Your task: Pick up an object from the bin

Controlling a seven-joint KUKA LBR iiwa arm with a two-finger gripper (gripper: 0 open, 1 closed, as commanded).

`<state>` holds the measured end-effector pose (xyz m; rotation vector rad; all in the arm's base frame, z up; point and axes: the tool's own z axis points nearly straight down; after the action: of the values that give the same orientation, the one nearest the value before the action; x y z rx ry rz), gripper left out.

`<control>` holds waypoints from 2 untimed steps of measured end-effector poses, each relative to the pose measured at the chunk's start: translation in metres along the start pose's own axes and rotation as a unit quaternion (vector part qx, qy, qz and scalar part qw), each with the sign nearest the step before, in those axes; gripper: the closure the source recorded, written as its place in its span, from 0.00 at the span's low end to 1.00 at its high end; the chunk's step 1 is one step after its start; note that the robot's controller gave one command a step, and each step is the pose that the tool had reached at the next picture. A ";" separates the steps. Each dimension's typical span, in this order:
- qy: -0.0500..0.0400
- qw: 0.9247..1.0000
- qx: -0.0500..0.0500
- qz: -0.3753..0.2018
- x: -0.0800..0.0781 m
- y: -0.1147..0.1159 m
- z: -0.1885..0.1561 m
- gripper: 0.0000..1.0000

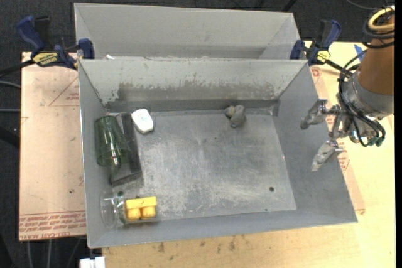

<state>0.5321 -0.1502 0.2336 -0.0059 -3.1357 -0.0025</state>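
A green see-through bottle [108, 141] lies on its side at nine o'clock in the bin [207, 166], partly on a dark flat slab [130, 167], with a small white oval piece [142, 120] near it at ten. At seven a clear cup [112, 211] lies tipped with a yellow block [141, 208]; a grey lump [235, 114] sits at twelve.

The gripper [318, 137] hangs over the right sloped wall of the bin [188, 81], fingers spread apart. Along the left side lie a green transparent bottle [108, 141], a white oval piece [142, 120] and a yellow block [141, 208]. A small grey lump [235, 114] sits against the back wall, well apart from the gripper.
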 end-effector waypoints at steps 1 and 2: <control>-0.004 1.000 0.001 -0.002 -0.002 0.001 -0.004 0.00; -0.007 0.999 0.001 0.045 -0.066 0.030 0.038 0.00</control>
<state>0.5981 -0.1200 0.1954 -0.1490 -3.1467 0.0000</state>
